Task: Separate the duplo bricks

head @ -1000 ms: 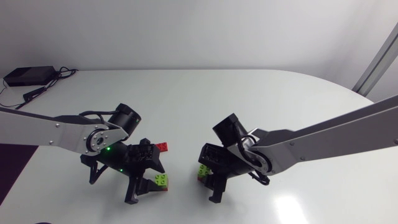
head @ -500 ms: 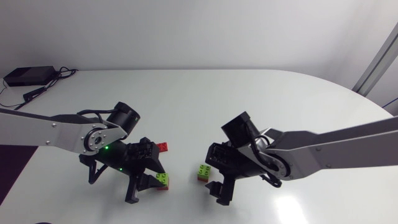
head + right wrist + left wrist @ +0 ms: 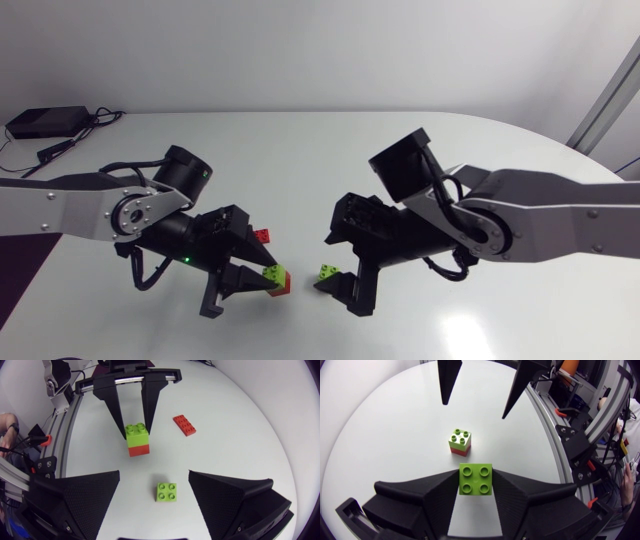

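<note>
Above the surface [image 3: 400,160], grips a green-on-red stack [image 3: 136,440] in the left pincer [image 3: 268,281]; keeps right pincer [image 3: 322,265] wide over a second pair [image 3: 460,442]; apparently neither split yet.

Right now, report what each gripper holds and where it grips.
Left gripper holds the green-on-red stack by the green brick's opposite sides, at its fingertips. Right gripper holds nothing.

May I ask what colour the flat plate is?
The flat plate is red; the right wrist view shows it best.
</note>
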Robot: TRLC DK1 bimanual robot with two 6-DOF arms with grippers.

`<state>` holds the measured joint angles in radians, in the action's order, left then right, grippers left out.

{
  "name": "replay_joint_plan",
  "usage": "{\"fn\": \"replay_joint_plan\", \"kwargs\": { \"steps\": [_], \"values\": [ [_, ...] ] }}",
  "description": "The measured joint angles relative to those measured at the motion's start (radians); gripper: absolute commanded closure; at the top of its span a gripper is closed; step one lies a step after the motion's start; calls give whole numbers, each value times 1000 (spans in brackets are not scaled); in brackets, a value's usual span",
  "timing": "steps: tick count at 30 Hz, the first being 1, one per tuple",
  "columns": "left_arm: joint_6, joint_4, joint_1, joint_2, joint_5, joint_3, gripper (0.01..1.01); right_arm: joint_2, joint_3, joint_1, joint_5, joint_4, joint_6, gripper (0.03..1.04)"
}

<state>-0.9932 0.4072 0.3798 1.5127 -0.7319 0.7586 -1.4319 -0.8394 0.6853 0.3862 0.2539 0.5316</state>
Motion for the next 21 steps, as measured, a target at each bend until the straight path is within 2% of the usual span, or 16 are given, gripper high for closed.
{"fn": "replay_joint_plan", "kwargs": {
  "steps": [13, 21],
  "values": [
    [49, 0, -58, -74, -134, 18, 625, -57, -62, -37, 185, 33, -42, 69],
    [53, 5, -58, -80, -166, 18, 631, -89, -100, -38, 221, 51, -46, 70]
  ]
}}
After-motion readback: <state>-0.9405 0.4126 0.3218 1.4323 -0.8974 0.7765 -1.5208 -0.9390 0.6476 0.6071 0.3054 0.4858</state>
